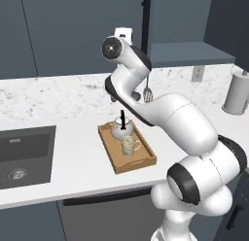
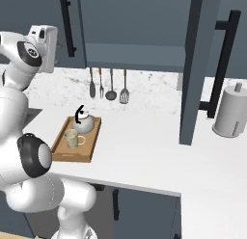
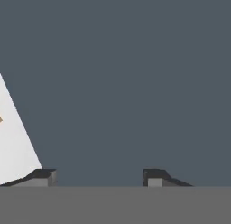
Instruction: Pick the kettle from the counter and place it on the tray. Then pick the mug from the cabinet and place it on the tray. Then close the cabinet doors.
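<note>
The pincer [image 3: 99, 175] is open, its two dark tips apart, with nothing between them. It faces a flat dark slate-blue cabinet door [image 3: 126, 74] close ahead. Well below the pincer, on the white counter [image 1: 73, 133], the light-brown wooden tray [image 1: 141, 162] holds the small beige mug [image 1: 128, 146] and, just behind it, the round silvery kettle [image 1: 121, 129].

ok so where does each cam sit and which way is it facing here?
Left base view: behind the arm to its left, looking forward and down over the counter, sink and tray; the white arm rises from the lower right.
Right base view: behind to its right, looking forward and down over the counter and tray; the arm rises from the lower left.
Hand view: on the hand, facing a flat slate-blue surface close up; the claw tips stand apart with nothing between.
Both base views share the tray holding kettle and mug.
</note>
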Robot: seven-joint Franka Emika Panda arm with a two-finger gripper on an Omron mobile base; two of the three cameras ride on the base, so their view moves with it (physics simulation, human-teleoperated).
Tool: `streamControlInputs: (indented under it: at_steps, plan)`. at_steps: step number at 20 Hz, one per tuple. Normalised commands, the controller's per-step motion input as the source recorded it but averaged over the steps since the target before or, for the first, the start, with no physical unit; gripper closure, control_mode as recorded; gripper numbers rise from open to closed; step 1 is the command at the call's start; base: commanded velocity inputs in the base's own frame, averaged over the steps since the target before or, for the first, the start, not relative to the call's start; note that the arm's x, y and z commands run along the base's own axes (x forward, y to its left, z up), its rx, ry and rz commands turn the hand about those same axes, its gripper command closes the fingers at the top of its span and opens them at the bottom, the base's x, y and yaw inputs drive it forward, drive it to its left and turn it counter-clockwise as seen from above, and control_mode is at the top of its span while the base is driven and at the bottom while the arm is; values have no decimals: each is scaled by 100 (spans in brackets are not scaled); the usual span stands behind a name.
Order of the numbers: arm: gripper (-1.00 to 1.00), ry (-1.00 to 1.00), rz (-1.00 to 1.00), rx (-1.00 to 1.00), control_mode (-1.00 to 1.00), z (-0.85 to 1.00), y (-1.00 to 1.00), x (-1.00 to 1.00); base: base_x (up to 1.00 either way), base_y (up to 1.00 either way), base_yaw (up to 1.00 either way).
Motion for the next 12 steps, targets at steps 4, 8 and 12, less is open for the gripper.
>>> streamControlInputs:
  at_steps: [4,8,12]
  plan:
    - [-100,0,8,-14,-100,-27,2,36,0,0,0]
    - [-100,0,17,-19,-100,-23,0,-48,0,0,0]
    - [-100,-4,20,-13,-100,0,0,-88,0,0,0]
